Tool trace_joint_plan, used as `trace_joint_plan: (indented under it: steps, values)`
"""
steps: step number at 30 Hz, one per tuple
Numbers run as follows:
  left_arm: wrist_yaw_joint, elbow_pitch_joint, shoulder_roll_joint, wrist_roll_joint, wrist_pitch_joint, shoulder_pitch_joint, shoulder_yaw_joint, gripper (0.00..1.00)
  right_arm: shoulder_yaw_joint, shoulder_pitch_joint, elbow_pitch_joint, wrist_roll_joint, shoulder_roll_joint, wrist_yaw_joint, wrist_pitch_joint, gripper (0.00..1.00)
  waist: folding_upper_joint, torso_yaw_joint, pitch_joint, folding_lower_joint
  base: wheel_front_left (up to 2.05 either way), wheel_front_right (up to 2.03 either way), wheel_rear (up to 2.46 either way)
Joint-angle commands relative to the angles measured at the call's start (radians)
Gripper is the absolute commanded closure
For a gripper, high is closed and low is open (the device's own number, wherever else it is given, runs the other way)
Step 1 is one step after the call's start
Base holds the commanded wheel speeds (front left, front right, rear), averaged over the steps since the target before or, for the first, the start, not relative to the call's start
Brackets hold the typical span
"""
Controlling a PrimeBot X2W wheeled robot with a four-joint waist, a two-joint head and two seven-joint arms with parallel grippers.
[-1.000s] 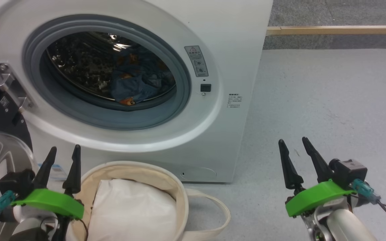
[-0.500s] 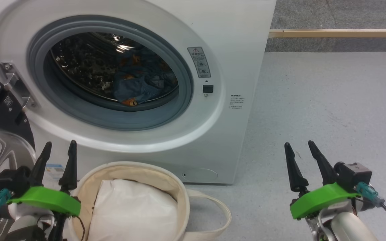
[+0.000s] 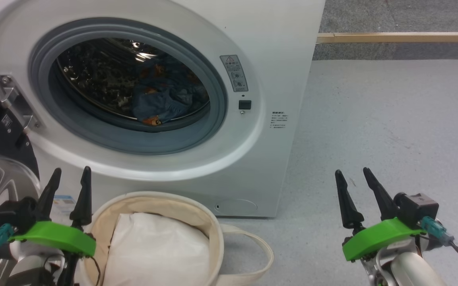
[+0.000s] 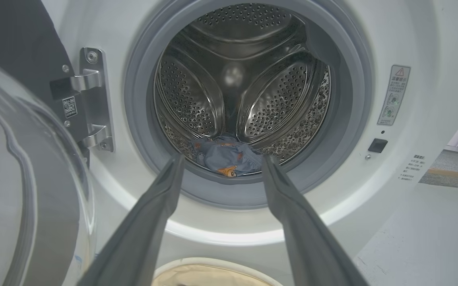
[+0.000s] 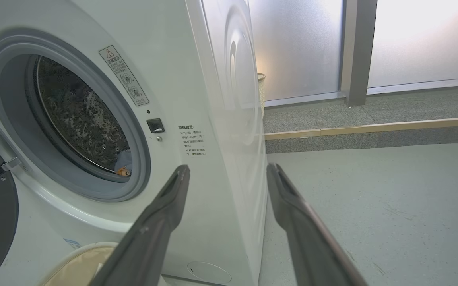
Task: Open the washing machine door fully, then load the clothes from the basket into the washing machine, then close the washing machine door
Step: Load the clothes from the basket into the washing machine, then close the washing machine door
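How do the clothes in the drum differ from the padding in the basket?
The clothes are blue with small orange figures; the padding is plain white. The clothes lie crumpled low in the drum of the washing machine; the padding sits smooth and puffy in the basket. Both look soft.

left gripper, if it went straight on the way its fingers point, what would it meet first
Probably the clothes low in the drum: the left gripper points through the open mouth at them. The grey rubber ring's lower lip lies just under that line, so it might catch first.
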Motion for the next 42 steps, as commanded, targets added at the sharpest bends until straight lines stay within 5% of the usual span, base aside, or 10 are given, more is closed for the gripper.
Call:
trace_joint_plan:
  steps: [1, 14, 42]
  values:
    - [-0.006, -0.036, 0.029, 0.016, -0.005, -0.038, 0.044, 0.00, 0.017, -0.027, -0.028, -0.005, -0.008, 0.001, -0.012, 0.00, -0.0001, -0.001, 0.000, 0.0000, 0.00, 0.00, 0.00]
    - [-0.006, -0.032, 0.017, 0.024, -0.005, -0.038, 0.066, 0.00, 0.017, -0.026, -0.028, 0.000, -0.007, 0.001, -0.012, 0.00, -0.0001, 0.000, 0.001, 0.0000, -0.43, 0.31, 0.12]
    - [-0.006, -0.039, 0.015, 0.011, -0.005, -0.036, 0.048, 0.00, 0.020, -0.033, -0.019, 0.007, -0.009, 0.001, -0.012, 0.00, -0.0001, 0.007, -0.006, 0.0000, -1.49, 1.43, 0.06]
